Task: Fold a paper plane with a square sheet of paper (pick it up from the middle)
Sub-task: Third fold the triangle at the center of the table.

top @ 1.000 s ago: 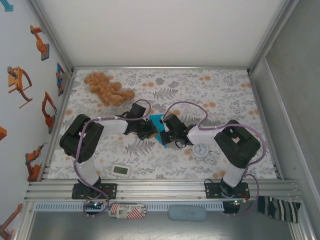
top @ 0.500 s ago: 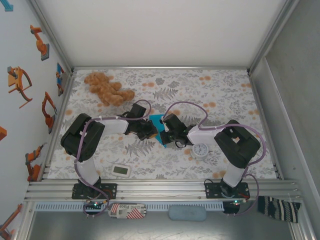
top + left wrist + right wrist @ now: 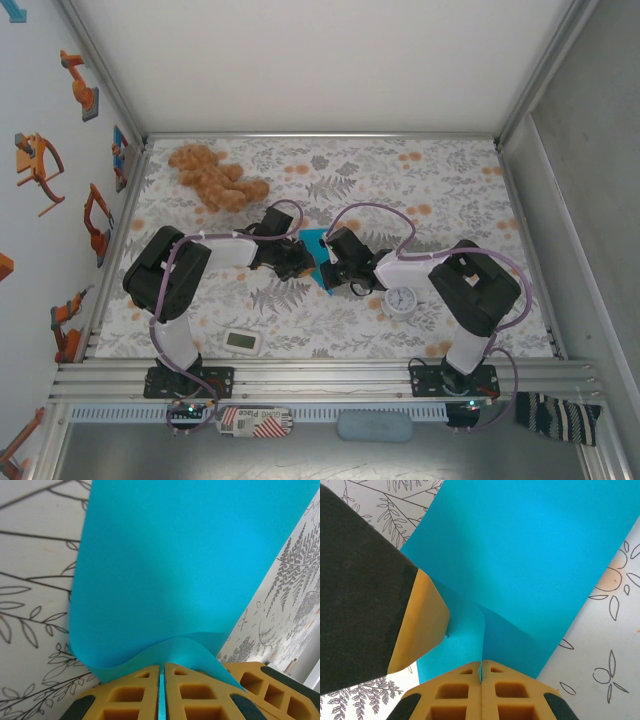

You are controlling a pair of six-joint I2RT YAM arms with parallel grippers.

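**Sheet Handling and Jaw State: Both Arms Clamped on the Paper**

**Location.** The square sheet of paper [image 3: 316,250] sits near the middle of the floral bench [image 3: 450,190], between the two wrists. It is well apart from the teddy bear [image 3: 212,176] at the far left, the round clock [image 3: 402,300] and the small white gadget [image 3: 243,342] near the front edge.

**Handling properties.** Judged from its appearance, the sheet is very light, thin and limp. In the left wrist view it [image 3: 190,565] bows up in a soft wave just ahead of the pads. It is likely to crease permanently wherever it is pinched or bent, and to tear if the arms pull apart. Hold should be taken at an edge, with a shallow bite and light tension. A grip deep in the sheet risks stray wrinkles that spoil later folds.

**Left jaws.** They are together, with the yellow pads [image 3: 130,695] clamped on the near edge of the sheet. A thin turquoise line shows in the seam between them.

**Right jaws.** They are fully together, with the pads [image 3: 452,692] nipping the sheet [image 3: 535,555] where a raised flap runs up from the seam. One yellow-and-black finger of the left jaws [image 3: 417,625] stands just beside this point, touching the paper. Whether the flap is a finished fold cannot be told.
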